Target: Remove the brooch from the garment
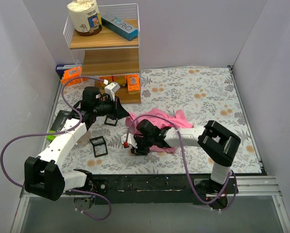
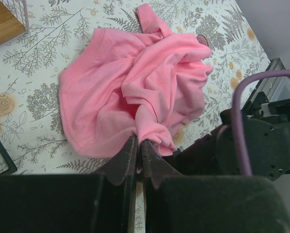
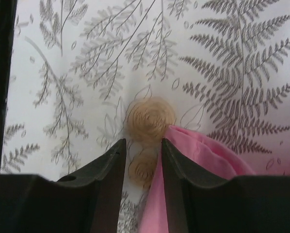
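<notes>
The pink polo shirt (image 1: pixel 162 121) lies crumpled on the floral cloth at mid-table; it also shows in the left wrist view (image 2: pixel 135 82). My left gripper (image 1: pixel 124 115) is at the shirt's left edge, shut (image 2: pixel 138 138) on a fold of its hem. My right gripper (image 1: pixel 131 143) is at the shirt's near-left edge, low over the cloth. Its jaws (image 3: pixel 142 141) are open, with a pink fabric edge (image 3: pixel 203 155) lying along the right finger. The brooch shows in no view.
A wooden shelf (image 1: pixel 106 63) with a wire basket stands at the back left, with orange items (image 1: pixel 133 83) under it. Two black square frames (image 1: pixel 98 145) (image 1: pixel 111 119) lie left of the shirt. Grey walls close in both sides.
</notes>
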You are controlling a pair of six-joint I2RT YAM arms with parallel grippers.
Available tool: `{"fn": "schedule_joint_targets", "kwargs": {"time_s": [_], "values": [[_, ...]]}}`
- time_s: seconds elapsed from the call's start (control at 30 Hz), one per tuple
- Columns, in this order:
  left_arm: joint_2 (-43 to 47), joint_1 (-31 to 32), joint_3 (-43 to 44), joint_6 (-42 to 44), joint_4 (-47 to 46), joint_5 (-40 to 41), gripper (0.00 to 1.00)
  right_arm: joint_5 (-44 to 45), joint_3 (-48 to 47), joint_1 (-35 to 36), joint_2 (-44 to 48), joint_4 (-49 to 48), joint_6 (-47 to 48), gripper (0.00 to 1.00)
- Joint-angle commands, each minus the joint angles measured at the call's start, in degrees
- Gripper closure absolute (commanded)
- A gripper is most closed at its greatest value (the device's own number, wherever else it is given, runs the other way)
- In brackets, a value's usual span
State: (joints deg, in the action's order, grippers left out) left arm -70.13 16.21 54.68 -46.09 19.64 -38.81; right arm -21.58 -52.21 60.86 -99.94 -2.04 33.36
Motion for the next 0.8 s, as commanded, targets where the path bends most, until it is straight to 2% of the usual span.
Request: {"fn": "schedule_joint_targets", "kwargs": {"time_s": [0.0,0.13,0.2,0.33,0.5,0.63,0.77], "values": [[2.37,-0.65,-0.36,-0.84,-0.30,-2.06,1.00,-2.60,-7.11,0.22,-6.40,9.43,-4.36,0.56],[2.01,-1.09,-0.36,-1.55,-0.83,-2.94,1.00,0.66,-8.35,0.14,-9.48,8.90,-5.24,0.56],[1.92,-1.18,-0.01,-1.64,-0.66,-3.03,1.00,1.71,-8.00,-0.13,-9.22,8.99,-6.38,0.60],[1.84,-1.53,0.43,-1.38,-0.30,-3.03,1.00,1.02,-8.35,-0.48,-4.23,9.95,-9.19,0.65],[1.66,-1.88,0.26,-1.38,-0.30,-3.20,1.00,0.22,-7.38,-0.39,-0.17,7.41,-12.27,0.65],[1.49,-2.67,0.52,-1.46,-0.21,-3.29,1.00,3.73,-8.79,-0.39,-2.45,7.23,-13.59,0.62],[1.22,-3.37,0.43,-2.34,-0.39,-3.99,1.00,7.25,-9.14,-0.39,-4.56,5.22,-14.20,0.52]]}}
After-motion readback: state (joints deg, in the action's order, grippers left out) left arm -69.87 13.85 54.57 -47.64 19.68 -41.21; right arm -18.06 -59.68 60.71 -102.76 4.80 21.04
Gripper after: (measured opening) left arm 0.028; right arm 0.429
